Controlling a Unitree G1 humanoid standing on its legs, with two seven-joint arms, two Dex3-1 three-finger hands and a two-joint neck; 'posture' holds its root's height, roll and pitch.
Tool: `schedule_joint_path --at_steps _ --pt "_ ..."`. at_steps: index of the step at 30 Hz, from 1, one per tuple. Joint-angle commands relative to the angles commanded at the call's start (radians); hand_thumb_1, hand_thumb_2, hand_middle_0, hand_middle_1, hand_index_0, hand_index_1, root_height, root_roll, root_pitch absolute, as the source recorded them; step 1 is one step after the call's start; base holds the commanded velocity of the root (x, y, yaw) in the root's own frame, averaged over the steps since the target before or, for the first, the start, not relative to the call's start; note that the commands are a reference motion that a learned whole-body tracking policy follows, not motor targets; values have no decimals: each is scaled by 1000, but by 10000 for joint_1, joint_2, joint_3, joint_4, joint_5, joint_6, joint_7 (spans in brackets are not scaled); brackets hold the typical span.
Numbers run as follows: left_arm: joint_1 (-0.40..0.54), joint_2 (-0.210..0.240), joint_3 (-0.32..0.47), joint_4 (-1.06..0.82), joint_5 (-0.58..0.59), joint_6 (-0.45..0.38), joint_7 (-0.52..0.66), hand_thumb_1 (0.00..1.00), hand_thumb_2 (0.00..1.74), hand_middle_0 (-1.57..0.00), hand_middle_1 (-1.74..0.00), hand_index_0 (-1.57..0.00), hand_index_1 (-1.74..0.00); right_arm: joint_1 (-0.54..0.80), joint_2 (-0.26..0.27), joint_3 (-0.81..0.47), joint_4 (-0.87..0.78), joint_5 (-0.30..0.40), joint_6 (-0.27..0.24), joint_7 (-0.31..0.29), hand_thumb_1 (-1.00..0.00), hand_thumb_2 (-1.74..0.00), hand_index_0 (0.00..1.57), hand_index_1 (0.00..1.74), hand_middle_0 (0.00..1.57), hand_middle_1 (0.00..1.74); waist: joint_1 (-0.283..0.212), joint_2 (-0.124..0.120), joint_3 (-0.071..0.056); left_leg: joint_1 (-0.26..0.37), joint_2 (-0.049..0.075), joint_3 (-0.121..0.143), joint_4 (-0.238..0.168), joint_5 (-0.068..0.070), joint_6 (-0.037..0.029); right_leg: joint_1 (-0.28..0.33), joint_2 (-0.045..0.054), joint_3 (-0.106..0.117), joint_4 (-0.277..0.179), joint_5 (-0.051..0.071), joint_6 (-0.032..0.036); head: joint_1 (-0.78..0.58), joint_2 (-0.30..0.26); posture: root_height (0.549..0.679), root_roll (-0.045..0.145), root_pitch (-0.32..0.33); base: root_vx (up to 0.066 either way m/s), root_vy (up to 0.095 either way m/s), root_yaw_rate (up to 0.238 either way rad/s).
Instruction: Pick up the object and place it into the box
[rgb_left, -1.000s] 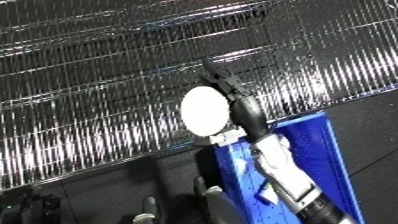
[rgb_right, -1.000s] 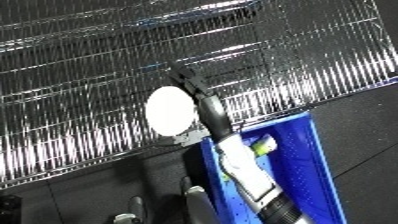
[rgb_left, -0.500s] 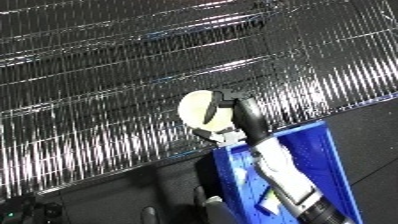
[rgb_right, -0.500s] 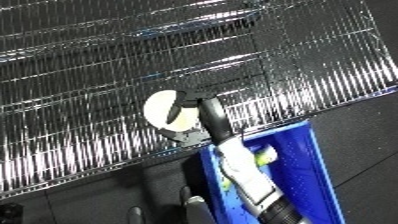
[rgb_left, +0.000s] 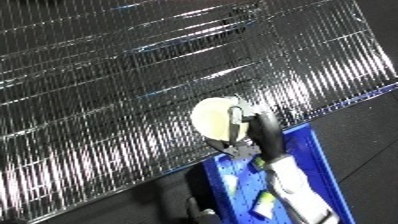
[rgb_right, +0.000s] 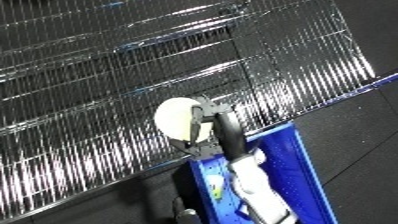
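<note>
My right hand (rgb_left: 258, 132) is shut on a pale cream round object (rgb_left: 211, 119), with the black fingers curled round its right side. Hand and object hang over the far rim of the blue bin (rgb_left: 316, 161), above the near edge of the shiny ribbed silver surface (rgb_left: 107, 100). The white forearm (rgb_left: 293, 187) runs up from the lower edge across the bin's inside. A small yellow-green thing (rgb_right: 216, 186) lies in the bin beside the forearm. My left hand shows in part at the lower edge of both views.
The silver ribbed surface fills the upper and left parts of the view, and its near edge runs slantwise with a blue strip (rgb_left: 369, 96). Dark floor (rgb_left: 369, 140) lies to the right of the bin.
The whole picture has shifted a little, so the camera moved. The right hand still holds the round object, now a little lower and nearer the bin's far rim.
</note>
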Motion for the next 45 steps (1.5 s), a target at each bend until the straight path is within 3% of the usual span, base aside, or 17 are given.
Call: schedule_joint_path --at_steps 4,10,15,21,23,25,29,33,39,45 --pt "233 -12 284 -78 58 -1 -144 1000 1740 -1570 -1740 -1570 -1740 890 -161 -588 -697 -55 -181 -264 -900 -1566 1413 1566 1413 1566 -274 -58 -131 200 137 104 -221 32 -11 185 71 142 -254 61 43 26 180 626 64 34 -35 -24 -242" --pt "468 41 614 -184 42 -63 -212 1000 1740 -1570 -1740 -1570 -1740 2018 -323 -1413 -1228 -234 -406 -960 -900 -1566 1413 1566 1413 1566 -675 -80 -190 459 292 257 -607 117 -37 380 166 357 -748 258 119 254 675 632 65 42 -61 -20 -229" --pt "521 17 759 -165 86 -242 -244 1000 1740 -1570 -1740 -1570 -1740 2585 -411 -2010 -1443 -53 -512 -1367 -900 -1566 1413 1566 1413 1566 -1082 -3 -175 684 421 455 -1215 359 -91 442 227 532 -1337 494 192 609 1473 639 68 63 -104 9 -265" --pt "353 -186 785 -62 -5 -559 -47 1000 1740 -1570 -1740 -1570 -1740 3087 -620 -2567 -1234 414 -710 -1617 -900 -1566 1413 1566 1413 1566 -1610 240 -106 989 480 733 -1743 587 -197 498 224 716 -1812 654 250 1649 2155 644 79 77 -88 63 -235" --pt "333 -246 771 -14 -40 -607 -19 1000 1740 -1570 -1740 -1570 -1740 3158 -603 -2633 -1130 643 -799 -1575 -850 -1479 1334 1479 1334 1479 -1698 284 -84 1044 492 780 -1809 615 -222 513 218 742 -1862 668 253 1933 2326 644 81 79 -72 75 -241" --pt "349 -429 702 127 -70 -769 -38 1000 1740 -1570 -1740 -1570 -1740 3388 -477 -2772 -805 1340 -1129 -1383 -700 -1218 1099 1218 1099 1218 -1922 387 -10 1202 536 907 -1939 660 -285 577 196 805 -1946 673 246 2521 2590 646 87 80 -52 55 -196" --pt "356 -636 557 211 -69 -1000 -37 1000 1740 -1570 -1740 -1570 -1740 3631 -308 -2857 -319 1804 -1638 -1265 -500 -870 785 870 785 870 -2157 502 78 1379 570 1031 -1969 643 -333 647 134 856 -1977 672 223 3241 2457 647 96 75 -34 58 -151" --pt "287 -739 424 301 -109 -1105 27 1000 1740 -1570 -1740 -1570 -1740 3717 -242 -2921 178 2219 -1940 -1078 -300 -522 471 522 471 522 -2308 610 100 1557 551 1085 -1985 611 -360 768 63 898 -2078 704 215 3596 2177 649 102 68 8 57 -126" --pt "20 -817 163 459 -94 -1125 300 1000 1740 -1570 -1740 -1570 -1740 3526 -287 -2801 571 2281 -1887 -1062 0 0 0 0 0 0 -2350 707 68 1725 482 1104 -2117 613 -358 884 52 952 -2249 751 222 3759 2117 651 103 67 16 21 -56" --pt "-59 -865 104 590 -96 -1077 387 1000 1740 -1570 -1740 -1570 -1740 3472 -255 -2660 649 2208 -1710 -1164 0 0 0 0 0 0 -2311 764 -14 1797 407 1069 -2402 745 -371 915 63 974 -2464 855 253 3810 1427 652 102 75 36 8 -1"
